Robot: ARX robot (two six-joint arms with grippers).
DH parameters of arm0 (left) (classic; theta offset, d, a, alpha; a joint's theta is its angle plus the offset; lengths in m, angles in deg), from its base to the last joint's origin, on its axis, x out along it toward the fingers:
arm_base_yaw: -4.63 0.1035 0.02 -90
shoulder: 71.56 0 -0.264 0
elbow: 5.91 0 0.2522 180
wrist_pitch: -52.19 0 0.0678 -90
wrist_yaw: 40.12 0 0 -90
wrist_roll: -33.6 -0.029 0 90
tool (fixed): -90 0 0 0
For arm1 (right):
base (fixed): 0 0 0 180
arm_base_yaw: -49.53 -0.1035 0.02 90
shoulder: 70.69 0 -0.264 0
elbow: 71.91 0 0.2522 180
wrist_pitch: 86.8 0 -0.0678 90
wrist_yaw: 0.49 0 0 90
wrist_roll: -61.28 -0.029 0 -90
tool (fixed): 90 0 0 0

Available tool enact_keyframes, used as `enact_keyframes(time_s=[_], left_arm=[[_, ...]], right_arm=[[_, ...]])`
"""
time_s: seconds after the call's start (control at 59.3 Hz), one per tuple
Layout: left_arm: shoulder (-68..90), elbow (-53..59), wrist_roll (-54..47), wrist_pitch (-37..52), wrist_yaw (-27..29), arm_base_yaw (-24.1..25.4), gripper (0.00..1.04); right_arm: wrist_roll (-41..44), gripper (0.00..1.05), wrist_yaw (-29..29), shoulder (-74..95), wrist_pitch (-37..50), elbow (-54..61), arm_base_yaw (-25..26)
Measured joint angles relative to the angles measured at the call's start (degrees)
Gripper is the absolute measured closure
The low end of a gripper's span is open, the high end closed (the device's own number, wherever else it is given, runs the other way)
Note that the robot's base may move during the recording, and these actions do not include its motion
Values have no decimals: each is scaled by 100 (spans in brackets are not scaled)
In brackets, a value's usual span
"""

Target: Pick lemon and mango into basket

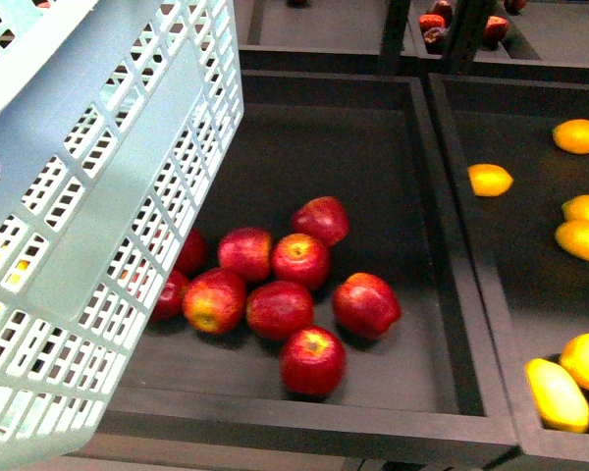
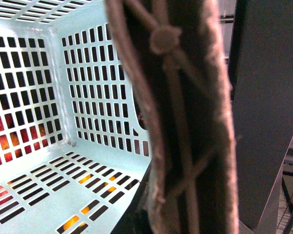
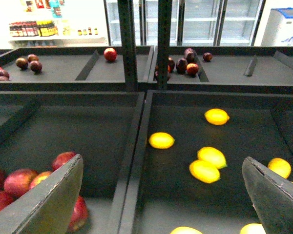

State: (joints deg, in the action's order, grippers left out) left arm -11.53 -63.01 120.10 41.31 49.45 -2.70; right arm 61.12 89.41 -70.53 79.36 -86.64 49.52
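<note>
The light aqua basket (image 1: 98,226) hangs tilted at the left of the front view, above the apple bin. Its slotted inside (image 2: 44,97) fills the left wrist view, with a brown handle (image 2: 180,122) right against the camera. My left gripper is shut on the basket, its fingers hidden behind that handle. My right gripper (image 3: 161,204) is open and empty above the divider between two bins. Several lemons lie in the right bin. The nearest lemons show at the bottom of the right wrist view, one between the fingers and one beside the right finger. The mango is out of view.
Several red apples (image 1: 280,285) lie in the middle bin beside the basket. A raised dark divider (image 1: 452,245) separates it from the lemon bin. Long yellow fruits (image 1: 557,394) lie at the near right. Behind are an upright post (image 3: 163,44) and a shelf of dark red fruit (image 3: 185,61).
</note>
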Motion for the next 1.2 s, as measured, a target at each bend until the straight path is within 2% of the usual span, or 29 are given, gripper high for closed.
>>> enact_keyframes(time_s=[0.219,0.489,0.523,0.59,0.658,0.725,0.776,0.911,1.046,1.198], left_arm=[[-4,7,-103,0,184,70,100],[-2,7,-28,-2,-26,17,100],[35,-68,-177,-221,13,2,100],[286,-621,-925,-1425,116,-90,100],[588,-1064,-1976,-2218,166,-238,100],[1012,-1349,-2896,-2437,175,-470,100],[1438,-1602,-3189,-2439,267,-636,100],[2232,-2378,-3248,-2380,334,-896,100],[3270,-3602,-3027,-2302,-201,-1416,100],[4048,-4562,-2879,-2406,-466,-1878,100]], right_arm=[[0,9,52,0,0,0,7],[0,9,31,0,0,0,7],[0,9,31,0,0,0,7],[0,9,9,0,0,0,7],[0,9,9,0,0,0,4],[0,9,11,0,0,0,7],[2,9,13,0,0,0,7],[0,9,11,0,0,0,7],[0,9,13,0,0,0,7],[0,9,11,0,0,0,7]])
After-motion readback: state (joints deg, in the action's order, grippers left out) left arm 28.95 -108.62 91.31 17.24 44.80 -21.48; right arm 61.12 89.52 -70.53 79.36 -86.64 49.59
